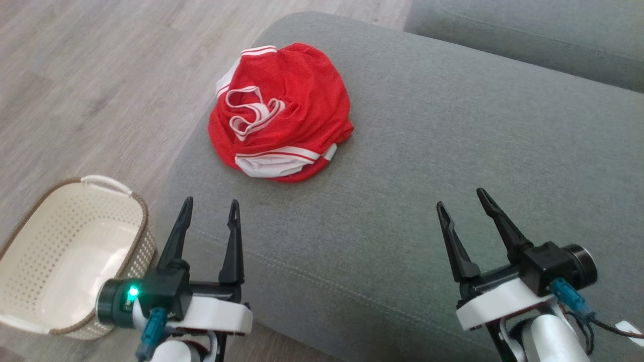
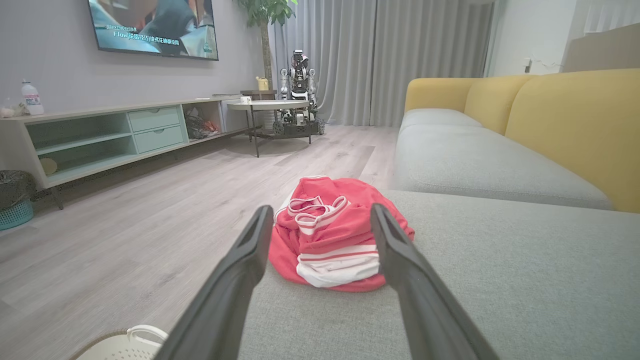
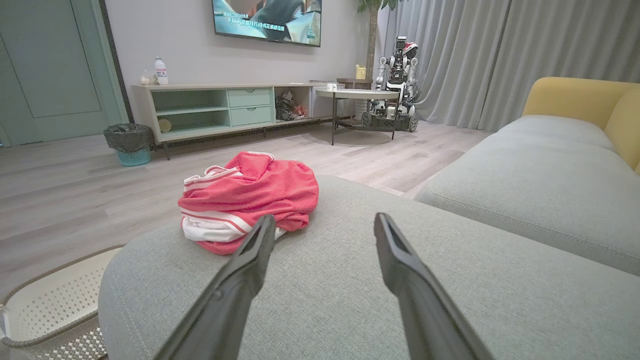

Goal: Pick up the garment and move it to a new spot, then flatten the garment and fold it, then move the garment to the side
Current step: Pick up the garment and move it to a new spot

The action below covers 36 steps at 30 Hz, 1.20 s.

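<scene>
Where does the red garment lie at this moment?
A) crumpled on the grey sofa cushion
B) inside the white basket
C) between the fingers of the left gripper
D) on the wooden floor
A: the red garment sits in a crumpled heap on the grey sofa cushion, near its edge, and the left gripper and right gripper are both open and apart from it.

A cream perforated basket (image 1: 55, 221) stands on the wood-look floor (image 1: 100, 75) beside the grey sofa (image 1: 453, 151). Across the room a wall television (image 3: 267, 20) hangs above a pale green cabinet (image 3: 215, 107), with a round table (image 3: 357, 94) near grey curtains (image 3: 475, 60).
</scene>
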Motion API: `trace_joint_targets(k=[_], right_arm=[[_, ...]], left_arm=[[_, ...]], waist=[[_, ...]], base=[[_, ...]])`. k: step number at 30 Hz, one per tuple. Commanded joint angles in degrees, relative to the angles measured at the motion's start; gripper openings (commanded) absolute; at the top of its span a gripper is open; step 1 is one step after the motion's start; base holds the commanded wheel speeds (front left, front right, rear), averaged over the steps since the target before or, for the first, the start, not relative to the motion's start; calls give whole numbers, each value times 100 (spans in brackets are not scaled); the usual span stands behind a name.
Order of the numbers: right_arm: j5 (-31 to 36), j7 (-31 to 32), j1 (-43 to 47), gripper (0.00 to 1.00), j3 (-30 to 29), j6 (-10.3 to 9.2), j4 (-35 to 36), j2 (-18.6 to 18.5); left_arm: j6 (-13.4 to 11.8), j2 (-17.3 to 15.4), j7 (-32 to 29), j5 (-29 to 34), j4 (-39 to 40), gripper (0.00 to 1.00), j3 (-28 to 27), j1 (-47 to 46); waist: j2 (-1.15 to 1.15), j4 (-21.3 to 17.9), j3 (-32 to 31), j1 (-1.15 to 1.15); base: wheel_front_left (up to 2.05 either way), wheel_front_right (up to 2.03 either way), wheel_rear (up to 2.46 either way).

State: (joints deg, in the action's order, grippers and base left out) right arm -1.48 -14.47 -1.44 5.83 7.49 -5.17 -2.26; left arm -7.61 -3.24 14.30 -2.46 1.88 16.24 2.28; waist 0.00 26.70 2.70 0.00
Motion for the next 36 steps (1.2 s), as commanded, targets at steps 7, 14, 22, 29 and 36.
trace_joint_targets(k=[7,14,22,29,36], right_arm=[[85,-52,-119,100,151,0,187,-62],[239,-52,-282,100,184,0,201,-62],[526,-52,-545,100,244,0,201,-69],[620,-52,-875,100,364,0,288,-262],[645,-52,-1201,100,437,0,468,-455]], left_arm=[[-92,35,70,-108,311,100,-203,-173],[101,33,70,-86,512,100,-525,-841],[811,-134,70,-348,-179,100,-1144,-2387],[1378,-507,20,-921,-2400,100,-1475,-4185],[1495,-849,-1011,-1532,-4421,100,-1361,-5584]], waist=[[0,139,89,0],[0,42,454,0],[0,-202,1003,0],[0,-591,1564,0],[0,-974,2112,0]], base=[[0,0,0],[0,0,0],[0,0,0],[0,0,0],[0,0,0]])
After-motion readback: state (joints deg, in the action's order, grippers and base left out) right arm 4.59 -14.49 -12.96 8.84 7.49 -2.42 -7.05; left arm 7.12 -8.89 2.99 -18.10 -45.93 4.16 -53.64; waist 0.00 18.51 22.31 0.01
